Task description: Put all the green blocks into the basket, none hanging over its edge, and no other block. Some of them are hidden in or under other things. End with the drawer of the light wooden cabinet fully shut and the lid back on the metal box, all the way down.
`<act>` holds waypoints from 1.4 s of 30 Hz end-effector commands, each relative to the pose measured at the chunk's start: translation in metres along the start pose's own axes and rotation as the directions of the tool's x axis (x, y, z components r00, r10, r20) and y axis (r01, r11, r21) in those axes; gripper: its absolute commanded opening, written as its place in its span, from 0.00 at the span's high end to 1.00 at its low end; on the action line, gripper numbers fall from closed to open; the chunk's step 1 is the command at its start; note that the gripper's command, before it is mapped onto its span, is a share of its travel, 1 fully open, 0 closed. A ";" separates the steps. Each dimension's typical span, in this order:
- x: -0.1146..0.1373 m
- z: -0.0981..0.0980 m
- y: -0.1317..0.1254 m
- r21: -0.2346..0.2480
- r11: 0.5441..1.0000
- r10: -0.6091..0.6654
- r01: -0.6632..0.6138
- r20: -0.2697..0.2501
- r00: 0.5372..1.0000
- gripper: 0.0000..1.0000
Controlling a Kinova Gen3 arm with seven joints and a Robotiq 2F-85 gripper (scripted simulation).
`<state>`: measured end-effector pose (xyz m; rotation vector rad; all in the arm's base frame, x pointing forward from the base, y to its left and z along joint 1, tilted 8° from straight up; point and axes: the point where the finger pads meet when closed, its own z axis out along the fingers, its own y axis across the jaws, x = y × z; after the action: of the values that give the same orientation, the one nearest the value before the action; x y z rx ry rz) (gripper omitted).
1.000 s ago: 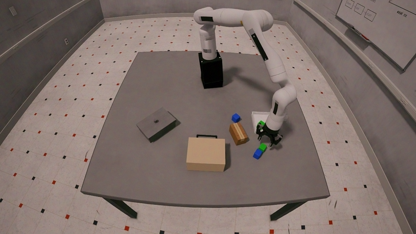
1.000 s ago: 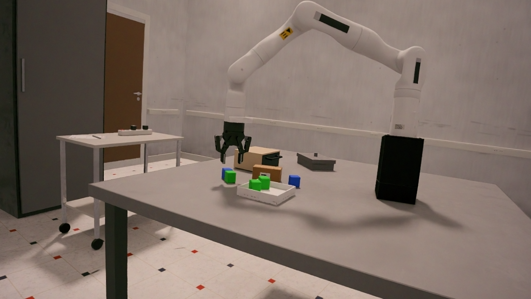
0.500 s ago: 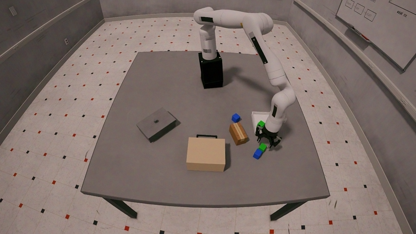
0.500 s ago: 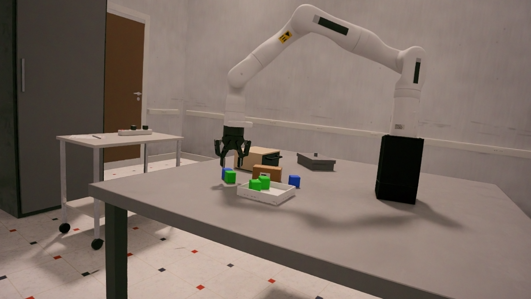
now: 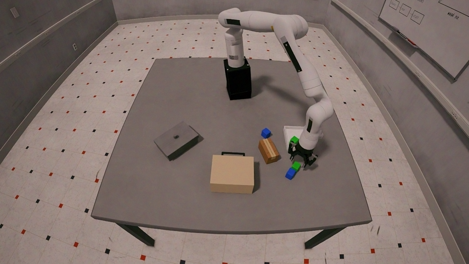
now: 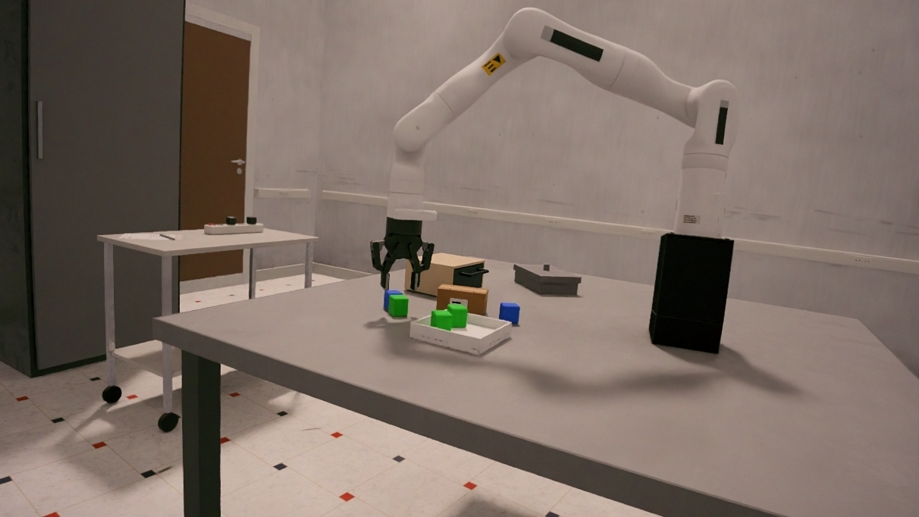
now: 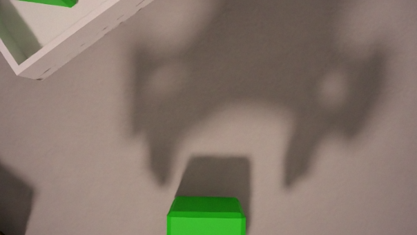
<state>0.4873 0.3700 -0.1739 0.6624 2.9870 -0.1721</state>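
Hand [image 5: 298,161] [image 6: 400,283] poised above the counter [image 5: 196,210] [image 6: 578,379] [image 7: 103,145], its fingers parted and holding nothing, likely so they can straddle the loose green block [image 5: 296,166] [image 6: 398,305] [image 7: 206,215]. In the top view, your blue block [image 5: 290,173] [image 6: 387,298] sits against it at seven o'clock, so misplaced fingers could nudge that one. Toward twelve, your basket [image 5: 292,127] [image 6: 450,343] [image 7: 74,45] holds two green blocks [image 6: 449,318], probably delivered already.
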 end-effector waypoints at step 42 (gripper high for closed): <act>-0.001 0.019 0.002 -0.002 1.000 0.000 0.000 0.001 1.000 0.33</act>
<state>0.4885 0.3682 -0.1908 0.6625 2.9871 -0.1720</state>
